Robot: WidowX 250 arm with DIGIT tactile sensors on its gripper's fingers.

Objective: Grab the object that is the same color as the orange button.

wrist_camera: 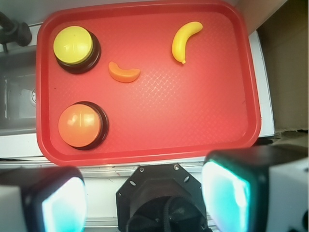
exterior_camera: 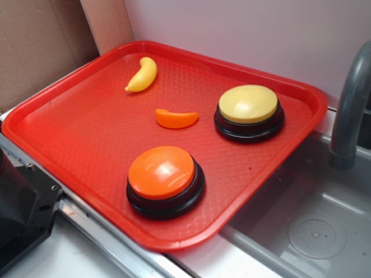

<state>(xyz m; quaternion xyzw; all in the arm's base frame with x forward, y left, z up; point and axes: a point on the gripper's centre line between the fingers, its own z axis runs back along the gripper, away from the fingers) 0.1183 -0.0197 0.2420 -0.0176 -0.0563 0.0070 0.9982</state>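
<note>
A small glossy orange crescent [exterior_camera: 176,119] lies near the middle of the red tray [exterior_camera: 69,133]; it also shows in the wrist view [wrist_camera: 124,73]. The orange dome button [exterior_camera: 162,174] on a black base sits at the tray's front; it shows in the wrist view [wrist_camera: 80,125] at lower left. My gripper [wrist_camera: 145,200] is open and empty, high above the tray's near edge, its two fingers wide apart at the bottom of the wrist view. The gripper itself is not visible in the exterior view.
A yellow dome button [exterior_camera: 248,105] on a black base and a yellow toy banana [exterior_camera: 142,75] also lie on the tray. A grey sink [exterior_camera: 307,226] with a faucet [exterior_camera: 348,110] lies to the right. A black robot base [exterior_camera: 20,214] stands at lower left.
</note>
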